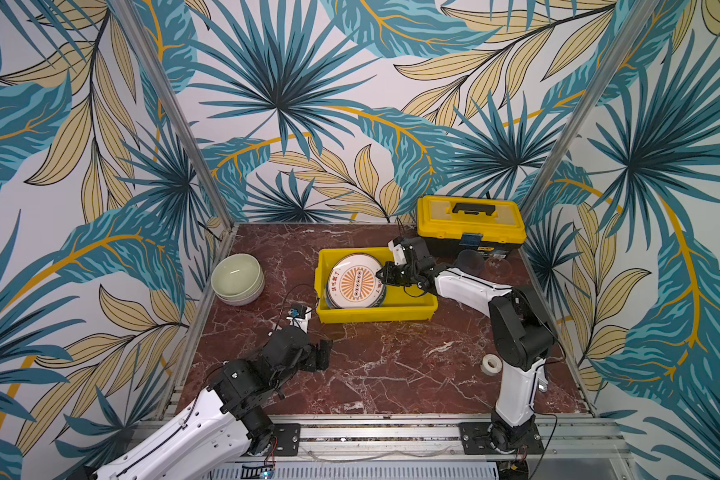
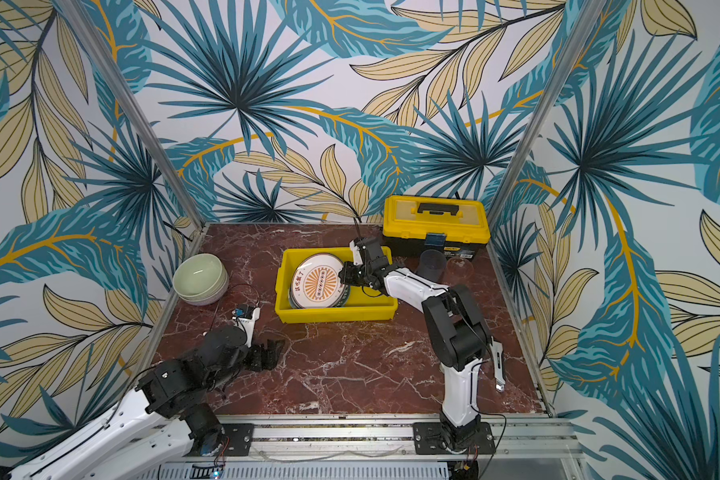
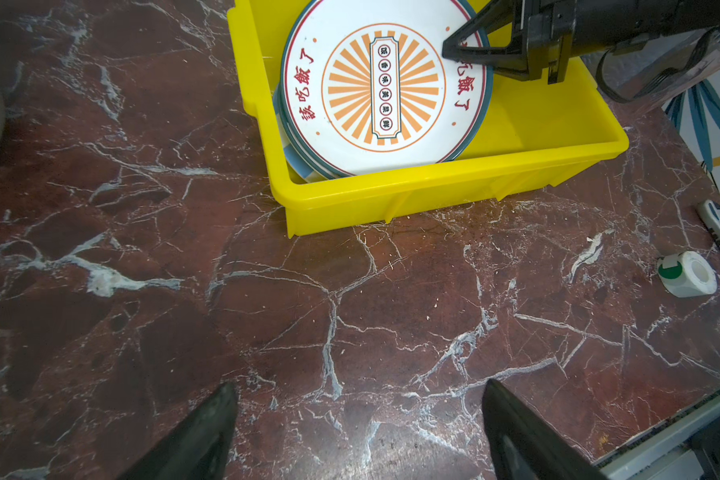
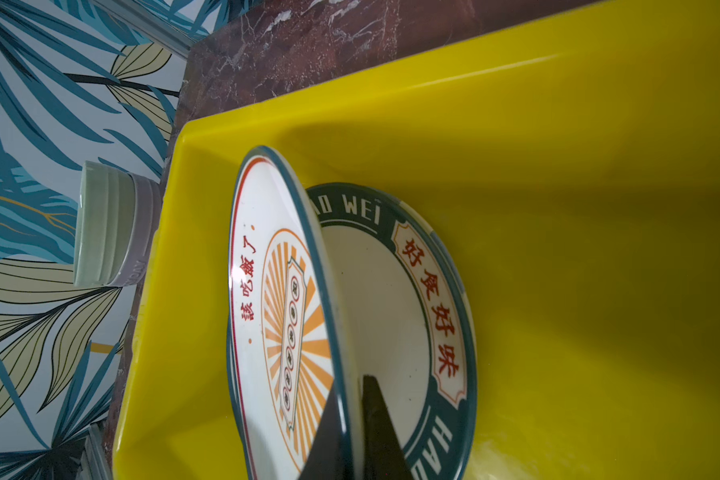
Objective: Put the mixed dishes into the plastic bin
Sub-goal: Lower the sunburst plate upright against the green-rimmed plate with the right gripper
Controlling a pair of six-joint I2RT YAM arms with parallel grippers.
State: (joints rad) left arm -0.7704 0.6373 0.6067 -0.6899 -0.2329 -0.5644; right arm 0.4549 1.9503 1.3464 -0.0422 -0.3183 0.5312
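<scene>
My right gripper is shut on the rim of the white plate with the orange sunburst. It holds that plate tilted inside the yellow plastic bin, above a white plate with a lettered dark rim. A blue-striped plate edge shows beneath them. Stacked pale green and lilac bowls stand at the table's left edge. Two clear tumblers stand right of the bin. My left gripper is open over bare marble in front of the bin.
A yellow toolbox with a black handle stands at the back right, just behind the tumblers. A white tape roll and a white tool lie near the right arm's base. Patterned walls and metal posts close in the table.
</scene>
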